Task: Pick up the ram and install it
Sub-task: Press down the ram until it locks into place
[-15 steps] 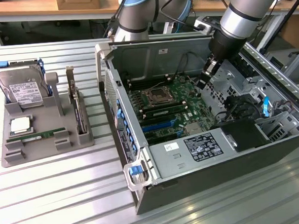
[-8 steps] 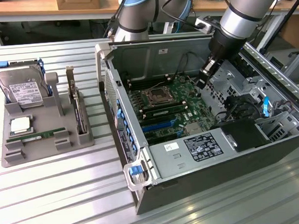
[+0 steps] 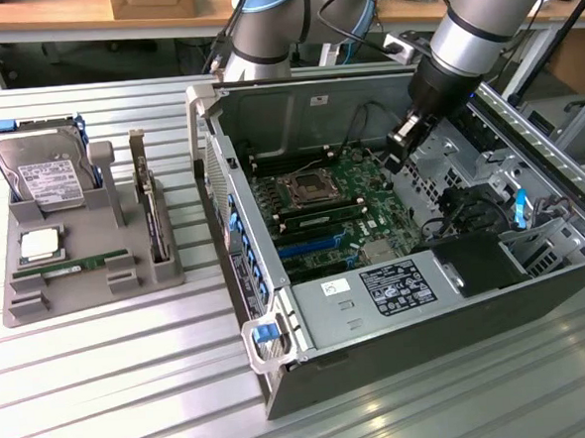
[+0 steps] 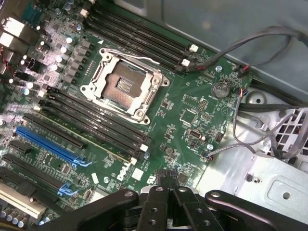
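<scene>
The ram (image 3: 322, 217) is a thin green stick standing in a memory slot of the motherboard (image 3: 370, 189), just beside the CPU socket (image 3: 306, 188). In the wrist view the ram (image 4: 89, 137) shows edge-on as a greenish line among the black slots below the socket (image 4: 125, 84). My gripper (image 3: 400, 151) hangs above the board's far right side, inside the open computer case, apart from the ram. Its black fingers (image 4: 156, 204) are shut together with nothing between them.
At the exterior view's left, a grey tray (image 3: 39, 304) holds a hard drive (image 3: 47, 179), a CPU chip (image 3: 38, 246), an identical green stick (image 3: 82, 264) and an upright dark card (image 3: 151, 213). Grey cables (image 4: 250, 43) cross the board's corner. The case walls (image 3: 234, 232) surround the board.
</scene>
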Motion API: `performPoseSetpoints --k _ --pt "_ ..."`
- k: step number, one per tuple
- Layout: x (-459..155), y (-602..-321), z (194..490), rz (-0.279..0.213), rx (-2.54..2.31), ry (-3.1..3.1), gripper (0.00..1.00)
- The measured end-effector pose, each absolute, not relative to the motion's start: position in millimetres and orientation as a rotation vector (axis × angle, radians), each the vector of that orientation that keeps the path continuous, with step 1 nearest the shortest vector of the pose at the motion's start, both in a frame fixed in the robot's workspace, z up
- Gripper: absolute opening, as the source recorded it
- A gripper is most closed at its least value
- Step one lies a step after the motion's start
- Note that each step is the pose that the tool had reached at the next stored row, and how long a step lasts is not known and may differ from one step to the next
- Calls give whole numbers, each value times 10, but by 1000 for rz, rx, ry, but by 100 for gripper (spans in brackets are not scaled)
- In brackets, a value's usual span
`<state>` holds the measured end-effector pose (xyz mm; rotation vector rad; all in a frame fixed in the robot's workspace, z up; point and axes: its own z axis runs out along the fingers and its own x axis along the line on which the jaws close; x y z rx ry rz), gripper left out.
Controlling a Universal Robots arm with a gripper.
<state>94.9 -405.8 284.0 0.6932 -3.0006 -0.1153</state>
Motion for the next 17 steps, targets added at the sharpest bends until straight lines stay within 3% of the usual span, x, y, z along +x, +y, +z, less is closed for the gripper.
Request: performPoseSetpoints --k 17 --pt "949 -4058 2838 -114 335 -3069 10"
